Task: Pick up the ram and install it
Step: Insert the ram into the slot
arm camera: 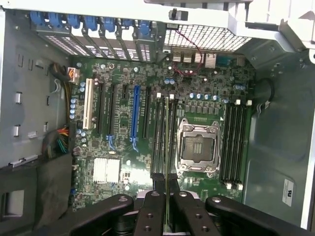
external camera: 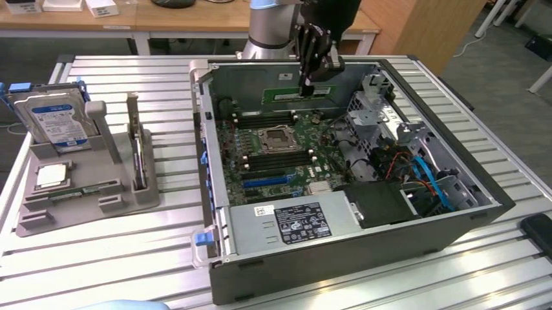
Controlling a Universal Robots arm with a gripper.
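**Where is the ram right now?**
In my gripper (external camera: 306, 86). My fingers (arm camera: 158, 186) are clamped on the upper edge of the ram (external camera: 289, 93), and the green stick hangs below them with its long side level.

**And where does that put it?**
Inside the open computer case (external camera: 345, 258), which lies on its side on the slatted table (external camera: 129, 71). In the exterior view the ram sits near the case's far wall, above the motherboard (external camera: 258, 169) and clear of it.

**What do you see from the wrist?**
I look straight down on the board. The stick shows edge-on between my fingers. It runs along the black memory slots (arm camera: 158, 128) on the side of the empty CPU socket (arm camera: 198, 147) that faces the blue expansion slot (arm camera: 134, 118). I cannot tell which of those slots it is over.

**Is it seated?**
No, it is not in a slot; I hold it in the air.

**What else is around?**
On the exterior view's left, a grey holder (external camera: 129, 190) stands on the table beside the case. A hard drive (external camera: 59, 119) with a blue-and-white label stands upright in it, and a square silver processor chip (external camera: 52, 174) lies flat in it, nearer the camera. The power supply (external camera: 293, 223) fills the near corner of the case.
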